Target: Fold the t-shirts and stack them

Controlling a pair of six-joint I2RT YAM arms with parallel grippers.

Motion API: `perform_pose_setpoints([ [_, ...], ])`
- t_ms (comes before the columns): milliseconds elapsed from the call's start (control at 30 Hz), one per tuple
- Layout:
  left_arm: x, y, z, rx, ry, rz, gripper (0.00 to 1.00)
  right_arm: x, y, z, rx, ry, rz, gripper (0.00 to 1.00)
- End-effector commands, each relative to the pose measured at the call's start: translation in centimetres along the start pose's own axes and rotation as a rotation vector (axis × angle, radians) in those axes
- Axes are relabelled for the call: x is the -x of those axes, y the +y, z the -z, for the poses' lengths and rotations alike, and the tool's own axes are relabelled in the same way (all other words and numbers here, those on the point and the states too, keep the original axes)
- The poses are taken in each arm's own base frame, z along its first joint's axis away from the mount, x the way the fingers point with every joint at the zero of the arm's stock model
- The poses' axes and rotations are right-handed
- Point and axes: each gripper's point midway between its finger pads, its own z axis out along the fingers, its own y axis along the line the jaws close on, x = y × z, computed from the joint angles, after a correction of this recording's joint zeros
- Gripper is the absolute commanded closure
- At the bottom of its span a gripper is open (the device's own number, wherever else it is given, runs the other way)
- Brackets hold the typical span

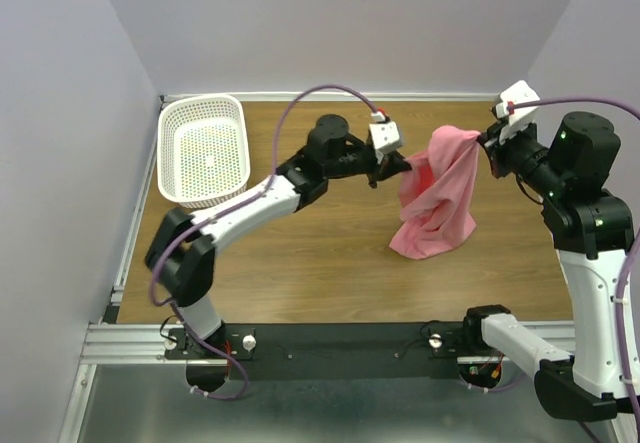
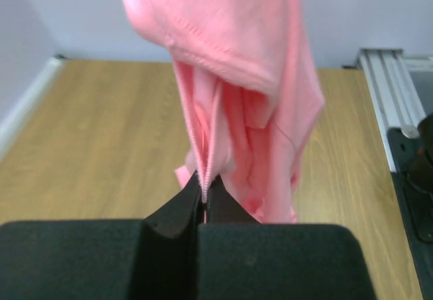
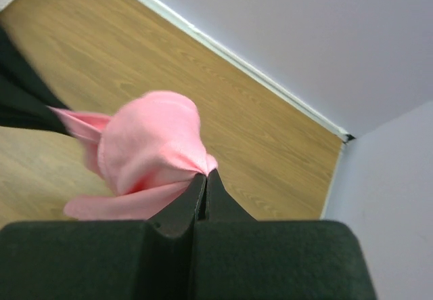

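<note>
One salmon-pink t-shirt (image 1: 438, 195) hangs bunched in the air over the right half of the table, its lower end touching or just above the wood. My left gripper (image 1: 403, 167) is shut on a hemmed edge of the t-shirt (image 2: 237, 90), pinched between the fingertips (image 2: 205, 186). My right gripper (image 1: 486, 141) is shut on the cloth's upper right corner; in the right wrist view the t-shirt (image 3: 149, 144) bulges out from the closed fingertips (image 3: 205, 176). The collar label is hidden.
A white perforated plastic basket (image 1: 205, 150) stands empty at the back left of the wooden table (image 1: 300, 263). White walls close the table at the back and sides. A black rail (image 1: 350, 341) with the arm bases runs along the near edge.
</note>
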Motion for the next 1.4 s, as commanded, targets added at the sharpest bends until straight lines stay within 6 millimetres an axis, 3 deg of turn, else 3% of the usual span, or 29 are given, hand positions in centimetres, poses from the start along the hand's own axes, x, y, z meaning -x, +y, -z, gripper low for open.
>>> perform_pose_setpoints([
  [0, 13.0, -0.3, 7.4, 0.222, -0.181, -0.190, 1.00, 3.7, -4.8, 2.1, -0.232, -0.063, 0.018, 1.00],
  [33, 12.9, -0.1, 7.5, 0.237, -0.172, -0.184, 1.00, 4.2, -5.2, 2.4, -0.250, -0.074, 0.021, 0.99],
  [67, 15.7, -1.0, 9.6, 0.256, -0.221, -0.222, 1.00, 4.8, -5.5, 2.7, -0.268, -0.090, 0.015, 0.99],
  [133, 17.8, -1.8, 11.5, 0.284, -0.248, -0.236, 1.00, 6.0, -6.1, 3.2, -0.294, -0.121, 0.012, 0.99],
  [167, 20.3, -3.0, 13.4, 0.291, -0.296, -0.266, 1.00, 7.0, -6.3, 3.6, -0.303, -0.148, 0.006, 0.99],
  [333, 25.2, -6.2, 17.8, 0.291, -0.379, -0.307, 1.00, 10.7, -6.0, 5.4, -0.280, -0.265, -0.018, 0.99],
  [533, 28.1, -9.1, 20.3, 0.237, -0.457, -0.299, 1.00, 14.6, -5.2, 8.3, -0.241, -0.390, -0.005, 0.99],
  [700, 29.4, -11.1, 19.6, 0.155, -0.489, -0.261, 1.00, 16.7, -3.7, 10.8, -0.183, -0.476, 0.019, 0.99],
  [733, 29.5, -11.2, 19.4, 0.152, -0.489, -0.251, 1.00, 16.4, -2.6, 10.4, -0.127, -0.471, 0.018, 0.99],
  [767, 29.8, -11.2, 18.9, 0.146, -0.493, -0.233, 1.00, 14.7, -1.1, 8.7, -0.035, -0.429, -0.007, 0.99],
  [800, 29.9, -10.7, 18.6, 0.169, -0.486, -0.218, 1.00, 13.9, 3.0, 8.0, 0.197, -0.432, 0.008, 0.93],
  [833, 29.8, -10.1, 18.3, 0.190, -0.477, -0.208, 1.00, 11.5, 6.1, 7.3, 0.370, -0.366, -0.023, 0.86],
  [867, 30.4, -9.6, 17.9, 0.203, -0.484, -0.173, 1.00, 7.5, 9.0, 5.4, 0.546, -0.293, -0.044, 0.78],
  [900, 30.1, -8.5, 17.8, 0.255, -0.468, -0.144, 1.00, 5.8, 11.2, 5.5, 0.679, -0.276, -0.073, 0.70],
  [933, 30.1, -7.8, 17.7, 0.283, -0.465, -0.126, 1.00, 4.4, 14.1, 6.9, 0.854, -0.282, -0.126, 0.54],
  [1000, 30.2, -6.2, 17.5, 0.356, -0.462, -0.088, 1.00, 1.0, 16.0, 7.0, 0.928, -0.285, -0.094, 0.32],
  [1033, 30.4, -5.8, 17.5, 0.378, -0.464, -0.078, 1.00, 0.7, 16.2, 7.0, 0.912, -0.315, -0.053, 0.11],
  [1067, 30.4, -5.2, 17.2, 0.397, -0.465, -0.067, 1.00, -0.4, 17.0, 7.8, 0.891, -0.314, -0.075, 0.03],
  [1133, 30.8, -4.2, 17.3, 0.444, -0.479, -0.031, 1.00, 0.4, 16.5, 7.8, 0.825, -0.385, -0.042, 0.00],
  [1367, 32.4, -2.6, 15.2, 0.487, -0.526, 0.042, 1.00, -3.3, 16.9, 4.8, 0.837, -0.281, -0.131, 0.01],
])
